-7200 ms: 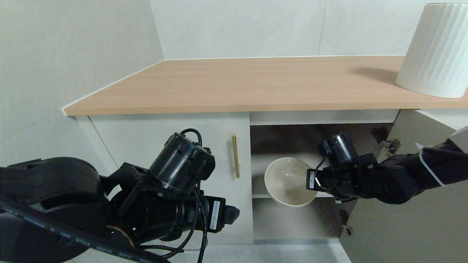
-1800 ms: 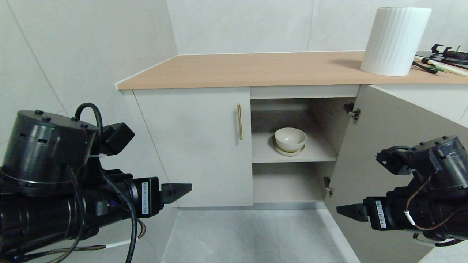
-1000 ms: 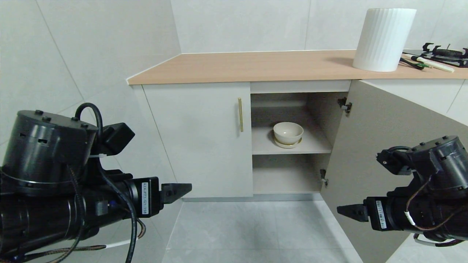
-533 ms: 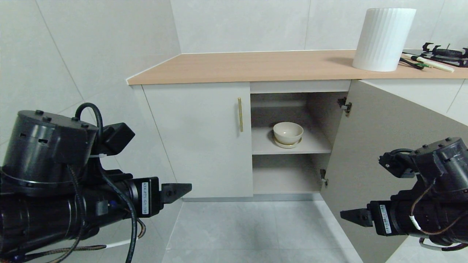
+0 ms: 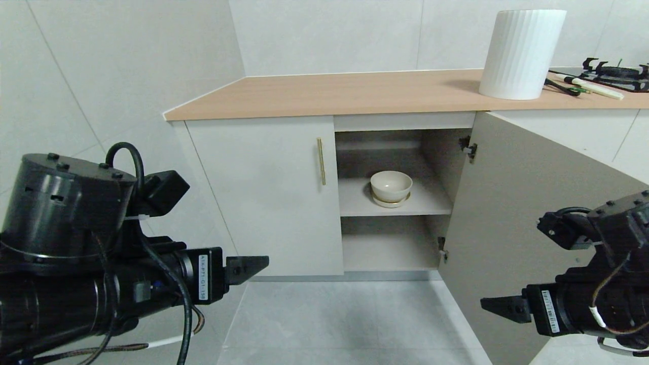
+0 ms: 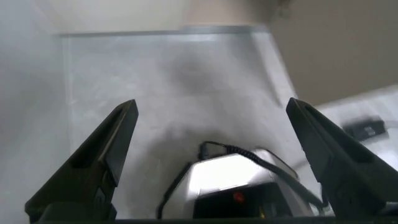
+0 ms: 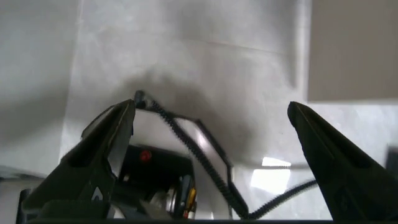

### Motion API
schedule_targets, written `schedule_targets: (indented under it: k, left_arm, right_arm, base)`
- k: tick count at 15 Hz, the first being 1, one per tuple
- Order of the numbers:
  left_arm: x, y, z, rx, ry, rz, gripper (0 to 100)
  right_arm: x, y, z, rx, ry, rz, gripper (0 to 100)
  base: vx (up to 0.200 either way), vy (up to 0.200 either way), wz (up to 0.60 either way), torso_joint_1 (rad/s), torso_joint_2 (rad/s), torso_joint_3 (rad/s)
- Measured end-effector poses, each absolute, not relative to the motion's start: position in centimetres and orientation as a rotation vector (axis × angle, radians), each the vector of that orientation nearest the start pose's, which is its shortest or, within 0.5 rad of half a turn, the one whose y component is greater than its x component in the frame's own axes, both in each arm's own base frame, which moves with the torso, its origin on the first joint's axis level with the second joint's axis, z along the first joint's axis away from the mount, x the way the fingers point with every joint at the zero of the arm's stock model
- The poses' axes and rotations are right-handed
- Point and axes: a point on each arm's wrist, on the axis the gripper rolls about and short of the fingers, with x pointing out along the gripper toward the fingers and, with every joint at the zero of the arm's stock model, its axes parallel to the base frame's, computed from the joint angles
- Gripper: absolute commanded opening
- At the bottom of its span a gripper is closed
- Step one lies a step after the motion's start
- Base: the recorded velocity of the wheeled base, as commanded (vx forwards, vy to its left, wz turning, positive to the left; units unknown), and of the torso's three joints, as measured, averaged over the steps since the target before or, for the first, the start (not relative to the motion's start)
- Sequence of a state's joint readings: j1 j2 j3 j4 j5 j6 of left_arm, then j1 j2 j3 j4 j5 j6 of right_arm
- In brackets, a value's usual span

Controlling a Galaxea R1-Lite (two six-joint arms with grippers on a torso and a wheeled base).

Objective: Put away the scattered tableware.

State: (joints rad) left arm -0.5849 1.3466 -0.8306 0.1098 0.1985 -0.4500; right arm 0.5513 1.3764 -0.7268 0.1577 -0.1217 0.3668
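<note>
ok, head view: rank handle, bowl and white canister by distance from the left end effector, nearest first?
1. Handle: on the closed left door, nearest the left end effector.
2. Bowl: deeper in, on the upper shelf.
3. Canister: up on the counter, far right.

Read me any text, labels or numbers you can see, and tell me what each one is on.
Left arm sticker, white, just behind the left gripper: dark print, too small to read reliably.
Right arm sticker, white, just behind the right gripper: barcode-like marks, too small to read.
Bowl, cabinet doors, ribbed white container: no text visible.
</note>
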Motion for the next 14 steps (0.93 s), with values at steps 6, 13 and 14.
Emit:
schedule_targets:
  k: [6, 13, 14]
  left_arm:
    - [17.4, -10.9, 21.3, -0.192, 0.647, -0.226, 100]
    - [17.3, -10.9, 21.2, -0.184, 0.651, -0.232, 100]
    - [17.3, -10.9, 21.2, -0.179, 0.650, -0.234, 100]
  right_arm:
    - [16.5, 9.8, 17.8, 0.044, 0.832, 0.268, 100]
    - [13.1, 7.7, 18.9, -0.129, 0.967, 0.287, 100]
    - [12.4, 7.2, 19.3, -0.149, 1.002, 0.279, 100]
  base:
    - [0.000, -0.133, 0.00, 0.000, 0.00, 0.004]
    - [0.000, -0.114, 0.00, 0.002, 0.00, 0.001]
    - [0.000, 0.000, 0.00, 0.000, 0.00, 0.000]
